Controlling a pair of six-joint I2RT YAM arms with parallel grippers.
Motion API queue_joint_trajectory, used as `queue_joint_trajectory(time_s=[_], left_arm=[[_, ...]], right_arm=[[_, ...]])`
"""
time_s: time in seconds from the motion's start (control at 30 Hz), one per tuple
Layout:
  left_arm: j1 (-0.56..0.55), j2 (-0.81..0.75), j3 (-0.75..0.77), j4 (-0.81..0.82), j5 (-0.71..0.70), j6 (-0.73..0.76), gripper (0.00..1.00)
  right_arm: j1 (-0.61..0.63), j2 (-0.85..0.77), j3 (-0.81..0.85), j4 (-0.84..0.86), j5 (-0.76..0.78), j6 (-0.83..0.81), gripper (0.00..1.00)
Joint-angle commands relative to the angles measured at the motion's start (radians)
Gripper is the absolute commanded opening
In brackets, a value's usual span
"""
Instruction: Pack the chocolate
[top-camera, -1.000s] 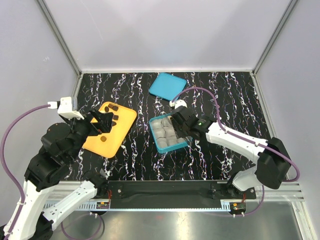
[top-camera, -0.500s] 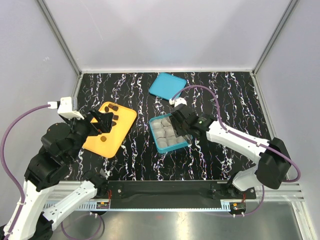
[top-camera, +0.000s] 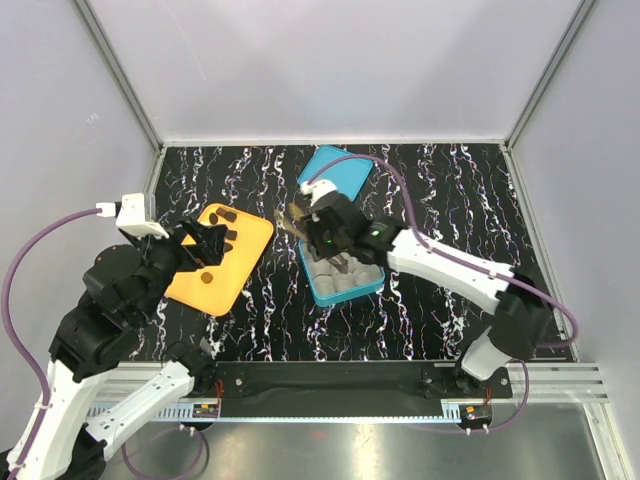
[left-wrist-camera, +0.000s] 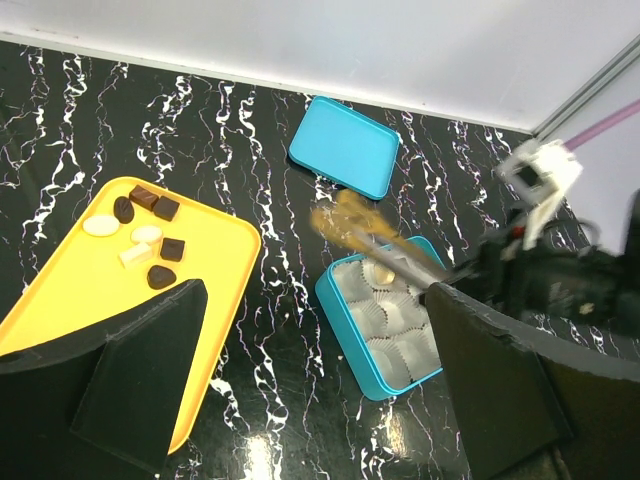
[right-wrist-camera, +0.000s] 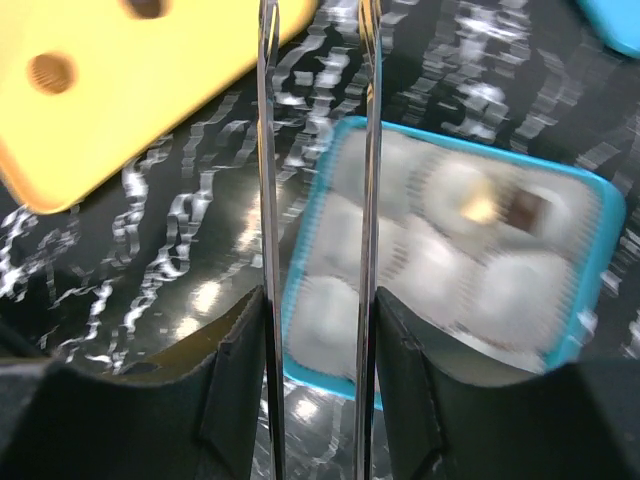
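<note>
Several pieces of chocolate (left-wrist-camera: 146, 236), dark and pale, lie at the far end of the yellow tray (left-wrist-camera: 90, 290); in the top view the same chocolate (top-camera: 224, 238) shows partly under my left gripper (top-camera: 205, 246). That gripper (left-wrist-camera: 318, 295) hangs wide open above the tray, holding nothing. My right gripper (top-camera: 320, 233) holds metal tongs (right-wrist-camera: 265, 150), whose two blades stand apart with nothing between them. The tongs (top-camera: 298, 222) reach left past the teal box (top-camera: 318, 292). In the box (right-wrist-camera: 300, 250), a tan piece (right-wrist-camera: 478, 208) and a dark piece (right-wrist-camera: 525, 208) sit in paper cups.
The teal lid (top-camera: 335, 170) lies flat behind the box, near the back wall. Grey-white paper cups (left-wrist-camera: 400, 335) fill the box. White walls with metal posts close in the black marbled table (top-camera: 440, 190) on three sides.
The right arm has swung left from over the box; the tongs' tips now hang over the gap between box and yellow tray. The left arm has not moved.
</note>
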Motion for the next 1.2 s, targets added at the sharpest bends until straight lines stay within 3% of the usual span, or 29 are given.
queue_joint_trajectory(time_s=[0.0,0.3,0.8,1.17], left_arm=[[-0.001,0.024,0.016,0.032,0.012,0.004,0.99],[-0.001,0.011,0.01,0.039,0.012,0.011,0.99],[-0.001,-0.01,-0.002,0.026,-0.004,0.036,0.99],[-0.001,-0.015,-0.013,0.03,-0.015,0.037,0.99]], right_arm=[[0.1,0.094,0.094,0.133,-0.043,-0.056,0.51],[0.247,0.31,0.221,0.258,-0.13,-0.159,0.52],[0.281,0.543,0.352,0.268,-0.161,-0.174,0.54],[0.287,0.594,0.358,0.27,-0.175,-0.159,0.51]])
